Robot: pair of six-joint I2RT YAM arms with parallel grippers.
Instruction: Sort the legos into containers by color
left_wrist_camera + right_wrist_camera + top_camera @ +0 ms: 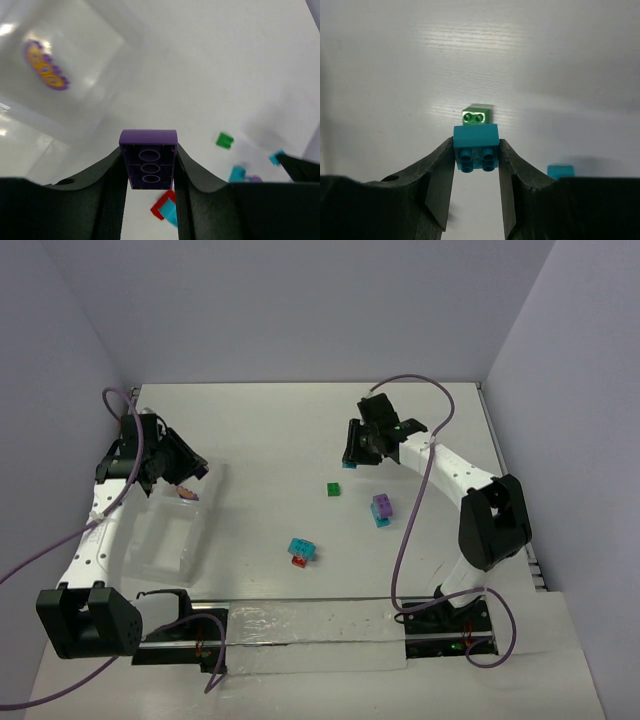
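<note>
The counter (300, 430) is flat, white and a little shiny. Two white arms with black joints and thin purple cables stand at its near edge, the left arm (92, 545) and the right arm (452, 472).

On the left side lies a clear plastic tray (165, 545) with thin see-through walls. It has an oval sticker (46, 73) in purple and yellow. The writing on the sticker is too blurry to read.

The left fingers (112, 200) are black and smooth. They are clenched on a purple brick (148, 159), held up over the far end of the tray. Its hollow underside faces the wrist camera, with three round tubes in a row.

The right fingers (437, 190) are squeezed tight on a cyan brick (476, 145), out over the far middle of the counter. Four round studs show on it.

Near that one, a small green brick (332, 489) sits alone on the counter. It looks glossy.

Two little stacks sit apart in the middle of the counter. One is a purple brick on a cyan one (382, 508). The other is a cyan brick on a red one (301, 552), nearer to the arms.
</note>
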